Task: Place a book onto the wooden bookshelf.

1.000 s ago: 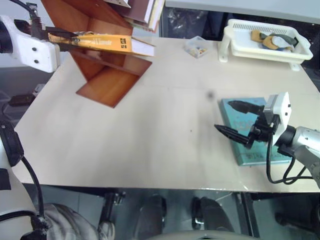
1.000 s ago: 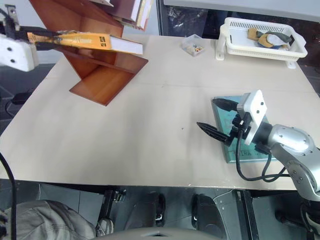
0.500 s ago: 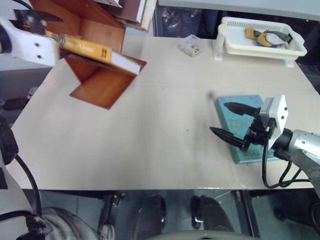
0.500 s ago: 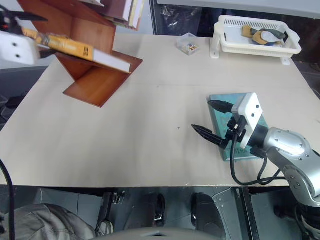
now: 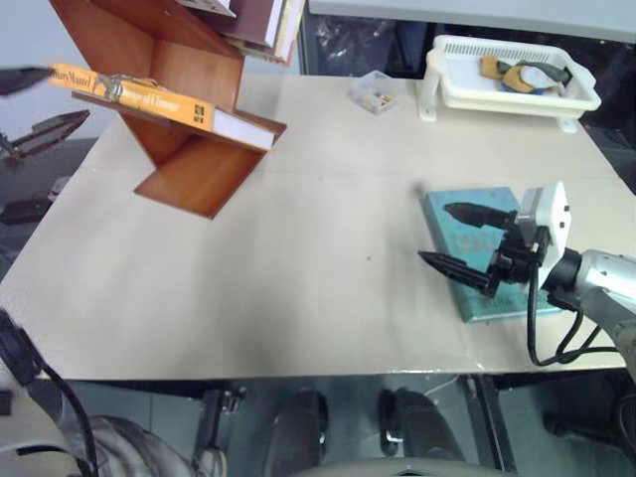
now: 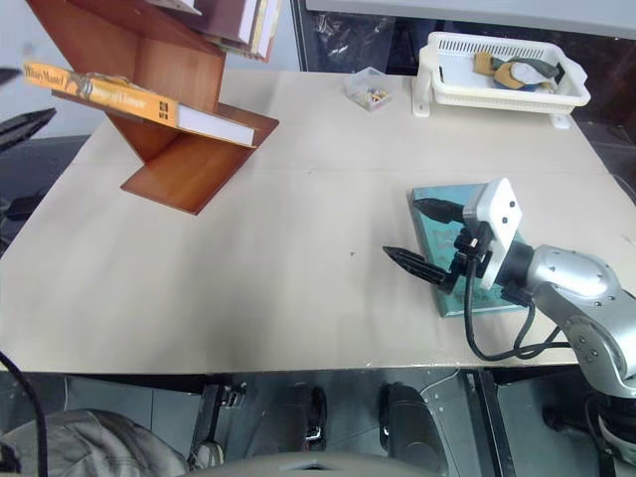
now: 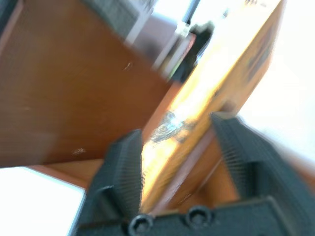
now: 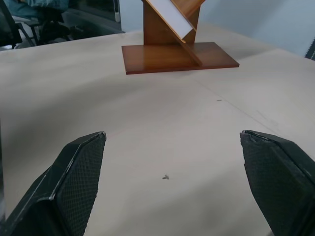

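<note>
At upper left, the orange-yellow book (image 5: 159, 95) rests on the wooden bookshelf (image 5: 194, 164); left end effector (image 7: 179, 162) straddles it ungripped; right end effector (image 5: 459, 238) gapes wide.

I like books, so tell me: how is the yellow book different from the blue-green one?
The yellow book rests tilted on a slanted board of the wooden bookshelf; the teal book lies flat on the table. The yellow book looks thicker, showing white page edges; the teal book looks thin. The right claw hovers open over the teal book. Both are closed.
</note>
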`<state>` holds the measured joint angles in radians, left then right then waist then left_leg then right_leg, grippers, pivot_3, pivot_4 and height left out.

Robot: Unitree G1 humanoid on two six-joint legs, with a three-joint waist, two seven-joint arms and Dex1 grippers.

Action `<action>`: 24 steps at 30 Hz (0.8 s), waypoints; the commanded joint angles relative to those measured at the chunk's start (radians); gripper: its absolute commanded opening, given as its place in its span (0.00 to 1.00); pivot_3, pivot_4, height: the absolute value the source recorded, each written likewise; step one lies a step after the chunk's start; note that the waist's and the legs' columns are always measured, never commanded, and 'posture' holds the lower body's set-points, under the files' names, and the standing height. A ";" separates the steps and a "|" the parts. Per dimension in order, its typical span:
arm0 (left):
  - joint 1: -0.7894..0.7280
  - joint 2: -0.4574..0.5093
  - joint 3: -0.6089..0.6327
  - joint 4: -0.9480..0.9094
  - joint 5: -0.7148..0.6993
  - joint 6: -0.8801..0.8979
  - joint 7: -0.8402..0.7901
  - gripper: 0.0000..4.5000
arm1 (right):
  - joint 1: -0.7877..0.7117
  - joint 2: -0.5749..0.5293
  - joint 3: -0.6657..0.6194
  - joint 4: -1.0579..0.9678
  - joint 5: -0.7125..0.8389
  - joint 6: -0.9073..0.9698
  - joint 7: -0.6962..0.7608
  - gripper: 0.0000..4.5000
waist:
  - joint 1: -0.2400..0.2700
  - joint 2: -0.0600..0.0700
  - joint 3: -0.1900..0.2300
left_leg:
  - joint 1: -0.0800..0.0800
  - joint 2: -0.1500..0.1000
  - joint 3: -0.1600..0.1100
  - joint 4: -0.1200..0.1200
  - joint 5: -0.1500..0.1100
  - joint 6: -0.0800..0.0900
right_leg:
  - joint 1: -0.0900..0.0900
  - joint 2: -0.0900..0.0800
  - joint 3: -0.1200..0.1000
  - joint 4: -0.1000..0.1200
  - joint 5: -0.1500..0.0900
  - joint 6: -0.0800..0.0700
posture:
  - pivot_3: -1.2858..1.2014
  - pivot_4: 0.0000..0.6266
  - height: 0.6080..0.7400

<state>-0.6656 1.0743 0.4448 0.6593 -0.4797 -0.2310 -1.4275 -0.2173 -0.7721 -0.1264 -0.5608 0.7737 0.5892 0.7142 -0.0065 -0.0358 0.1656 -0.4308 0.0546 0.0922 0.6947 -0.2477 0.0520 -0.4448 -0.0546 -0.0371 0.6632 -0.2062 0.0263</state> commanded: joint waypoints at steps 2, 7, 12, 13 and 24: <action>0.304 -0.243 0.011 -0.645 -0.247 0.357 0.368 0.05 | -0.015 -0.016 -0.034 -0.027 -0.003 0.005 0.000 1.00 | 0.001 0.003 -0.002 | 0.001 0.000 -0.001 0.002 0.000 0.000 | 0.002 -0.001 0.000 0.000 0.000 0.000 | 0.52 0.24 1.00; 0.351 -0.600 -0.195 -0.842 -0.080 0.351 0.718 0.01 | 0.021 -0.005 -0.072 -0.113 -0.017 0.010 -0.079 1.00 | 0.027 0.001 -0.002 | 0.004 -0.001 -0.005 0.006 -0.001 0.001 | 0.008 0.000 -0.004 -0.001 0.000 0.000 | 0.52 0.24 1.00; 0.139 -0.874 -0.350 -0.585 0.230 0.159 1.036 0.01 | 0.039 0.027 -0.073 -0.224 -0.002 0.055 -0.196 1.00 | 0.023 0.002 -0.003 | 0.015 -0.001 -0.003 0.006 -0.002 0.001 | 0.018 0.003 -0.002 -0.001 -0.003 -0.002 | 0.52 0.24 1.00; 0.087 -0.902 -0.354 -0.515 0.274 0.117 1.087 0.01 | 0.037 0.032 -0.072 -0.235 -0.001 0.062 -0.214 1.00 | 0.030 0.002 -0.003 | 0.016 -0.002 -0.003 0.006 -0.001 0.002 | 0.019 0.002 -0.002 -0.001 -0.003 -0.002 | 0.52 0.24 1.00; -0.086 -0.883 -0.243 -0.243 0.332 -0.011 1.289 0.01 | -0.037 0.071 -0.055 -0.256 0.024 0.090 -0.304 1.00 | 0.011 0.002 -0.002 | 0.013 -0.005 -0.003 0.003 -0.003 0.004 | 0.016 0.002 0.000 -0.003 0.001 0.001 | 0.52 0.24 1.00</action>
<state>-0.7180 0.1838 0.1932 0.4324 -0.1423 -0.2129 -0.1474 -0.2347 -0.7021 -0.1702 -0.7878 0.7889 0.6841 0.4223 0.0049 -0.0343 0.1631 -0.4177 0.0493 0.0891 0.6978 -0.2506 0.0558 -0.4283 -0.0533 -0.0376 0.6595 -0.2053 0.0272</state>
